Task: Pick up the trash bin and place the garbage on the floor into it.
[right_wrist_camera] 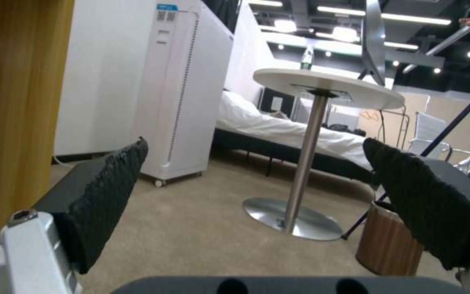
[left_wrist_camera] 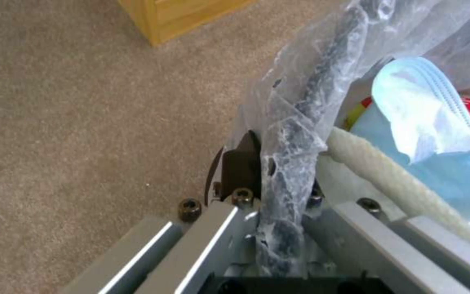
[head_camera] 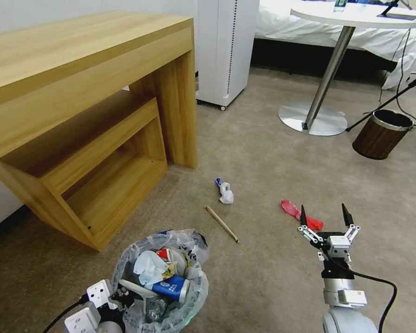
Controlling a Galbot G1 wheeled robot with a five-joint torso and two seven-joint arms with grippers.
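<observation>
My left tool (head_camera: 118, 296) clamps the trash bin (head_camera: 164, 282) rim beside the desk's (head_camera: 78, 92) near corner, while my right tool (head_camera: 325, 216), fingers apart, should drop squarely over the red wrapper (head_camera: 298, 213) on the floor.

Beige carpeted floor (head_camera: 263, 152) carries everything here. Loose on it lie a wooden stick (head_camera: 221, 224), a white tissue wad (head_camera: 226, 193) with a blue-white scrap touching it, and a red wrapper (head_camera: 300, 215) — all apart from one another. Also standing on it: a wooden desk (head_camera: 78, 115), a white cabinet (head_camera: 224, 51), the round table's base (head_camera: 312, 118) and a brown wood-grain bin (head_camera: 381, 134).
</observation>
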